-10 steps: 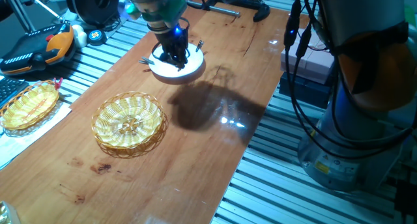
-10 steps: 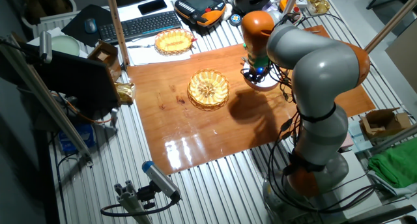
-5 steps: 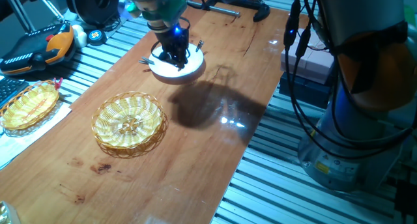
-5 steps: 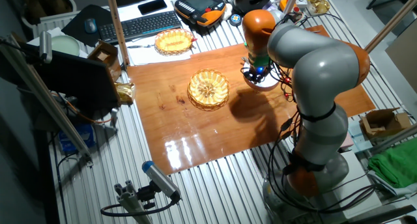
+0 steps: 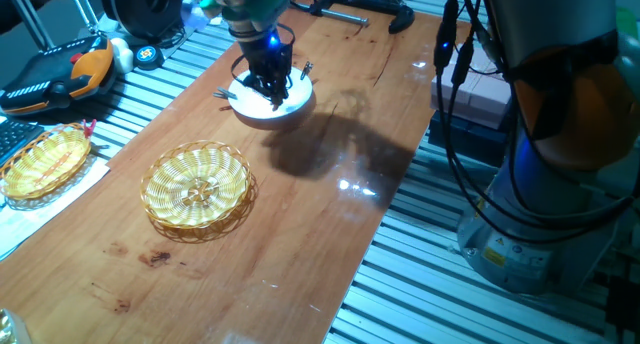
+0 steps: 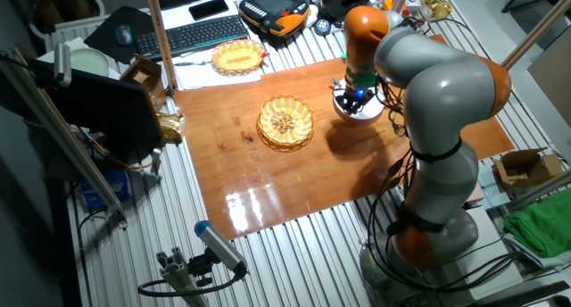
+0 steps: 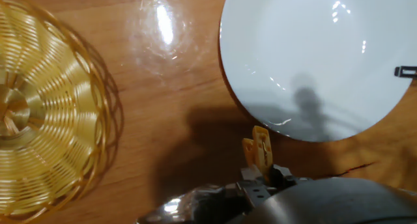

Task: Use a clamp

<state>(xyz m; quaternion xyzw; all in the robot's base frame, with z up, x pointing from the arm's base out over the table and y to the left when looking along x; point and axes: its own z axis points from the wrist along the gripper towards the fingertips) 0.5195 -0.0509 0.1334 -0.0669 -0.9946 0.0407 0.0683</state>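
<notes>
From the hand view, my gripper (image 7: 260, 175) is pinched around the clamp (image 7: 258, 150), a small yellowish-tan clip sticking out just ahead of the fingertips. Just beyond it lies the white plate (image 7: 313, 55), its near rim almost under the clip. Farther off to one side sits the round wicker basket (image 7: 45, 107). I judge pickup done; clipping it onto something, perhaps the plate's rim, remains.
</notes>
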